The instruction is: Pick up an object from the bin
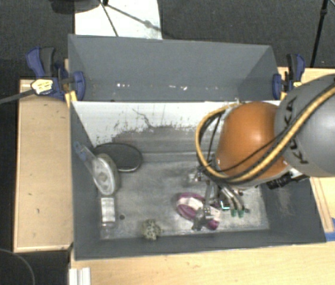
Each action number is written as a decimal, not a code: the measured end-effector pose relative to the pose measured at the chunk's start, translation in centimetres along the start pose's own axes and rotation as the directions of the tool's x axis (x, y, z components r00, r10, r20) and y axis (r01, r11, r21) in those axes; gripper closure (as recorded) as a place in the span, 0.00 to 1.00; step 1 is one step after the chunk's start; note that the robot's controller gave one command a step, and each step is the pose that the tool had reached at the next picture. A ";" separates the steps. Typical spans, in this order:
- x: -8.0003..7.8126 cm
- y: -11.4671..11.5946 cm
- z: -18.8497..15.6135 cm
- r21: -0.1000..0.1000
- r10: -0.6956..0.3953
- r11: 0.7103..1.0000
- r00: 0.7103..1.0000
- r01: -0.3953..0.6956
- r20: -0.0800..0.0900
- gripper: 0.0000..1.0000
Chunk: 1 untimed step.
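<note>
Tool (205,217) over one purple piece (185,206); one dark oval (123,157) apart.

The gripper (208,214) hides part of the purple thing (186,205) from us. The arm (328,129) is cut off by the right edge. We cannot make out what the small lump (150,230) is.

One camera looked down on the grey metal bin (167,64) from above, set a little toward the bin's near side, so the inner face of its far wall showed broad. It stood near enough for the bin to take most of the view, and the arm (328,129) crossed the bin's right rim.
</note>
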State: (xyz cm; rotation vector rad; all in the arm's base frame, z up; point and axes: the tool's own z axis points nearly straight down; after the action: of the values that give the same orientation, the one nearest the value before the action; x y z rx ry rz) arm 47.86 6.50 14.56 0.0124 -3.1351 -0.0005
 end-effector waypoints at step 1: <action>-1.0 -2.3 7.5 -0.003 0.106 0.994 0.994 -0.106 0.014 0.00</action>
State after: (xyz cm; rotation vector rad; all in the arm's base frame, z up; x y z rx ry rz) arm 48.84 4.17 7.06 -0.1548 -3.1455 -0.0035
